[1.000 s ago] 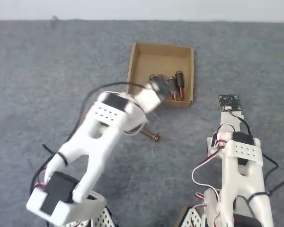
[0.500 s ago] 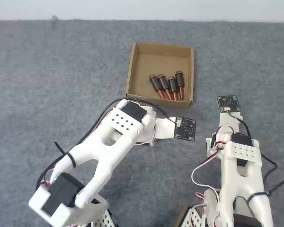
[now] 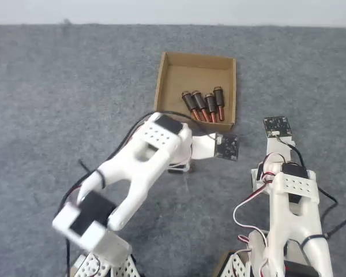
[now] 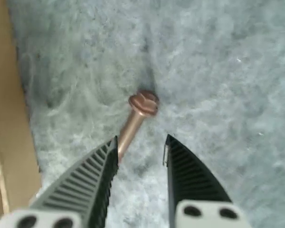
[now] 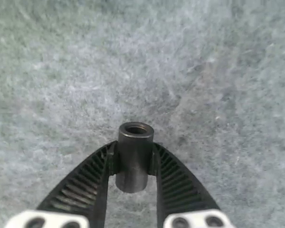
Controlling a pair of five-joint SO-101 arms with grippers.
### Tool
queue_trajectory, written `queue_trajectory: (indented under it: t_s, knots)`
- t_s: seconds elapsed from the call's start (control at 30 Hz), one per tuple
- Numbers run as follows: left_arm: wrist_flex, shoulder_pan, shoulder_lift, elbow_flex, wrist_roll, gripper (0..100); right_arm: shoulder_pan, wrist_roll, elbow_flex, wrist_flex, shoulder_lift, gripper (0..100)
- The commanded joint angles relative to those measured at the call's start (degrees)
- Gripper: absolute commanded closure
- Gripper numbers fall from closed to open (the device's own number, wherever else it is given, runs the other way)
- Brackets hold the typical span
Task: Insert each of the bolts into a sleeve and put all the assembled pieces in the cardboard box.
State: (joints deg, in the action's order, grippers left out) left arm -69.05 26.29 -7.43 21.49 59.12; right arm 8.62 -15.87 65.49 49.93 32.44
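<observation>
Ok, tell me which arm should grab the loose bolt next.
Left. The left fingers are open just over the bolt on the carpet; the right fingers are shut on a sleeve.

A grey, felt-like mat (image 3: 57, 86) spreads out below what looks like a pale wall (image 3: 173, 10).

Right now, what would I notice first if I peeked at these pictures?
The right gripper pinches a black sleeve over the grey carpet. The left gripper hangs open over a copper bolt lying beside the cardboard box, where four finished pieces lie together.
</observation>
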Motion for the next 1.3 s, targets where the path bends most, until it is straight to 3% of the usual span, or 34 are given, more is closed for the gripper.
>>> queue_trajectory:
  t_s: [0.0,0.5,0.73,0.9,1.03,1.27]
  knots:
    - [-2.7,-0.2,-3.9,-8.6,0.3,85,0.2,-1.0,-0.4,-1.1,2.3,97.9]
    - [-4.4,0.4,-15.6,-14.3,0.1,88,0.2,-1.1,-0.4,-1.1,2.3,97.9]
    - [-5.3,4.0,-16.2,-13.1,-3.9,98,0.2,-1.1,-0.4,-1.1,2.3,97.9]
    - [-7.1,5.5,-15.9,-12.3,-6.8,99,0.2,-1.1,-0.4,-1.1,2.3,97.9]
    - [-7.3,5.5,-15.6,-13.3,-10.7,99,0.2,-1.1,-0.4,-1.2,2.3,97.9]
    - [-15.1,5.5,-15.6,-20.4,-26.8,99,0.2,-1.1,-0.4,-1.2,2.3,97.9]
